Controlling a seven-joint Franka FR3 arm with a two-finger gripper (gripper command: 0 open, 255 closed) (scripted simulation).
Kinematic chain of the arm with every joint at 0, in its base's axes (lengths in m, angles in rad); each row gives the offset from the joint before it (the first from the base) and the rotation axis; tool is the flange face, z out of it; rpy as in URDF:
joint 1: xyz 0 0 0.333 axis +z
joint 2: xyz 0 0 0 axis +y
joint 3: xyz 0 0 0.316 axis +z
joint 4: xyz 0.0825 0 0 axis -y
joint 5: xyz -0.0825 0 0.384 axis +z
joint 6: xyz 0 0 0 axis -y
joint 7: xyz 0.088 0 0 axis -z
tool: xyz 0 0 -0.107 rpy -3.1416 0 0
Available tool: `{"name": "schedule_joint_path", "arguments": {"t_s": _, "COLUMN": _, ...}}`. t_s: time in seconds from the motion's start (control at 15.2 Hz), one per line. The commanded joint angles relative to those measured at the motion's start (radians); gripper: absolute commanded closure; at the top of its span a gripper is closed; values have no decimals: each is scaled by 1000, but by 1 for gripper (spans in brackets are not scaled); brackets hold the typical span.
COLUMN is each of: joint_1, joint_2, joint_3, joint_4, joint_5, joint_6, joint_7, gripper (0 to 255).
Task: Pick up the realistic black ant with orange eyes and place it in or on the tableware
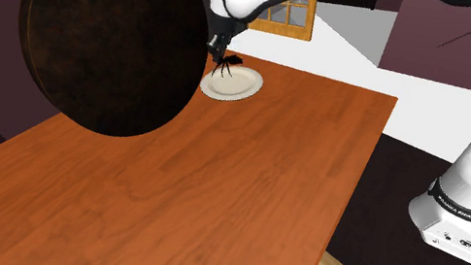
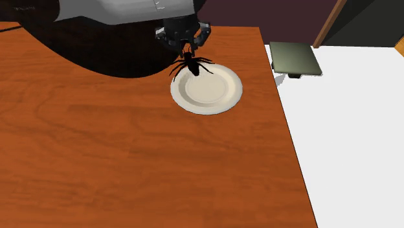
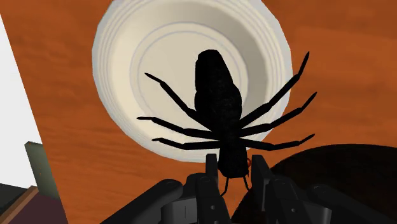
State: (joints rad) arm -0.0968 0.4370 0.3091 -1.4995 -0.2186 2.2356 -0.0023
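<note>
A table (image 2: 129,168) carries a plate (image 2: 224,97) near its twelve o'clock edge in the second exterior view. A large round object (image 2: 97,52) rises at the plate's ten o'clock, just beside it. The gripper (image 2: 186,44) hangs at the plate's eleven o'clock, above the rim, with an ant (image 2: 191,66) clasped between its fingers. The ant's body hangs over the plate. Off the table, between the plate's two and three o'clock, sits a small stool (image 2: 294,58). In the shoulder view the robot's stand (image 1: 464,216) lies at the plate's four o'clock, beyond the table's edge.
</note>
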Motion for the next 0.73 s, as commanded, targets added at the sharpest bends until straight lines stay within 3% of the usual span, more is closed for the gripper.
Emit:
{"name": "schedule_joint_path", "arguments": {"t_s": 0.0, "joint_1": -15, "joint_2": 57, "joint_3": -8, "joint_4": 96, "joint_5": 4, "joint_6": -37, "joint_7": -42, "gripper": 255}}
{"name": "schedule_joint_path", "arguments": {"t_s": 0.13, "joint_1": -24, "joint_2": 110, "joint_3": -14, "joint_4": 184, "joint_5": 6, "joint_6": -70, "joint_7": -73, "gripper": 255}}
{"name": "schedule_joint_path", "arguments": {"t_s": 0.66, "joint_1": -26, "joint_2": 130, "joint_3": -22, "joint_4": 106, "joint_5": -7, "joint_6": 25, "joint_7": -61, "gripper": 255}}
